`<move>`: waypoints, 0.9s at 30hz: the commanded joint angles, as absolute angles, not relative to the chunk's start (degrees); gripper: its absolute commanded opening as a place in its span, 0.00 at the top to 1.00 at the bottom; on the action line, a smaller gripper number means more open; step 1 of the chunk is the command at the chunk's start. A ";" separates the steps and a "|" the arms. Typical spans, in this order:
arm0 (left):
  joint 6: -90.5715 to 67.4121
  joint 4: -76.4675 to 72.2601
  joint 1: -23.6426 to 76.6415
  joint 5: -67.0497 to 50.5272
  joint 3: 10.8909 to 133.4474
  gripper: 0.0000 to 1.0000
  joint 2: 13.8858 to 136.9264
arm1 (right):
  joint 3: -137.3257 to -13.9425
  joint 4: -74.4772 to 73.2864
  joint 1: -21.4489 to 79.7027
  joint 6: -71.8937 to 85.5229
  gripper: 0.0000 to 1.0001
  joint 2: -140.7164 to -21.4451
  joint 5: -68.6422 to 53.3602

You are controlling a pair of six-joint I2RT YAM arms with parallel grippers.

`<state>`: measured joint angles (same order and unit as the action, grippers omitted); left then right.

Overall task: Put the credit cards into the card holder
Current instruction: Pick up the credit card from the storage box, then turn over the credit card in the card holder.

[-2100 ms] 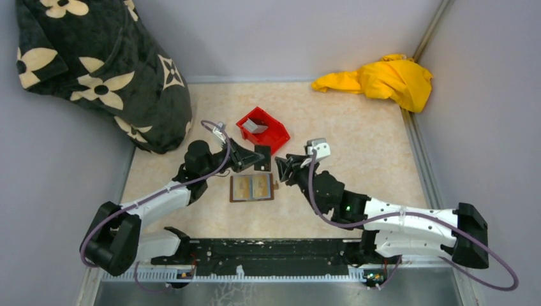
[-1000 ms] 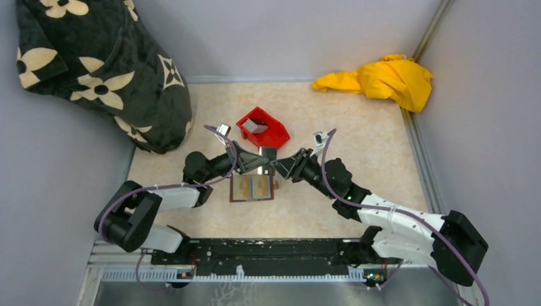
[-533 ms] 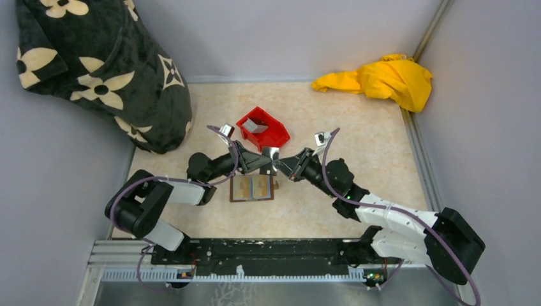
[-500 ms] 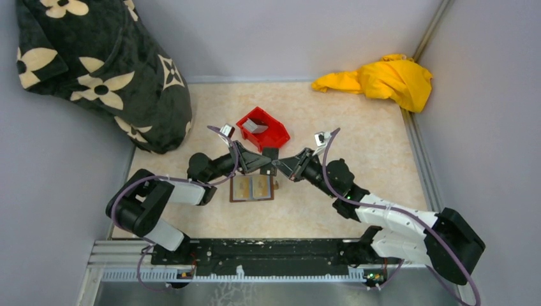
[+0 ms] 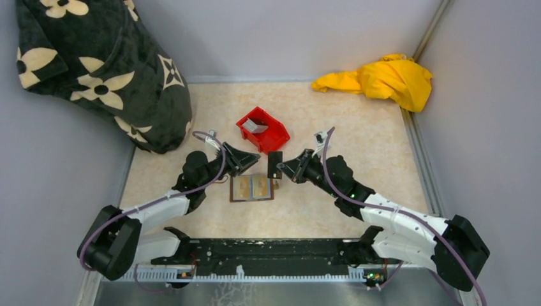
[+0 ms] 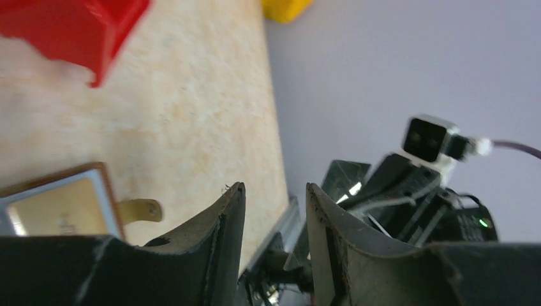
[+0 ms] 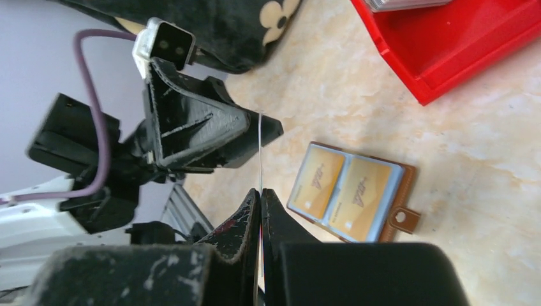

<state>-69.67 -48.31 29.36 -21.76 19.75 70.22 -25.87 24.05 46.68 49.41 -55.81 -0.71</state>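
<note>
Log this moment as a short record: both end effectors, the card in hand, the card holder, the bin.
left end effector: open, empty, not touching the card
right end effector: shut on one card's edge
held card: gripped on edge, near the card holder's far right corner, not yet in it
card holder: lying open, pockets facing up
red bin: behind the card holder, with pale cards inside
</note>
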 commanded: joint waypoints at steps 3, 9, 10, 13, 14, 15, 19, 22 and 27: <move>-59.10 -17.20 29.14 -5.65 23.63 0.55 63.66 | -35.18 12.18 46.52 43.51 1.00 -60.93 0.94; -56.17 -8.34 29.15 -0.68 23.09 0.65 62.45 | -39.18 8.45 47.87 42.28 1.00 -69.02 1.16; -55.94 -7.55 29.11 -0.34 22.85 0.66 62.34 | -39.39 8.25 48.09 42.32 1.00 -69.94 1.40; -55.41 -5.72 29.17 0.57 21.35 0.69 61.76 | -40.15 7.48 48.42 42.15 1.00 -72.31 1.65; -55.33 -5.33 29.16 0.86 20.84 0.69 61.60 | -40.22 7.41 48.45 42.23 1.00 -72.89 1.52; -55.37 -5.06 29.10 1.26 20.38 0.69 61.35 | -40.32 7.33 48.44 42.39 1.00 -73.49 1.45; -54.82 -4.51 29.12 1.50 19.37 0.72 61.50 | -40.53 6.79 48.43 42.54 1.00 -75.54 1.28; -54.63 -4.37 29.13 1.36 19.01 0.73 62.40 | -40.44 7.22 48.50 42.78 1.00 -76.53 0.90; -54.50 -5.10 29.17 0.89 18.55 0.74 63.77 | -40.94 7.45 48.49 42.73 1.00 -78.00 0.67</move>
<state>-55.64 -4.99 29.34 0.49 19.27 62.92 -37.50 5.48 47.88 43.13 -76.95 0.75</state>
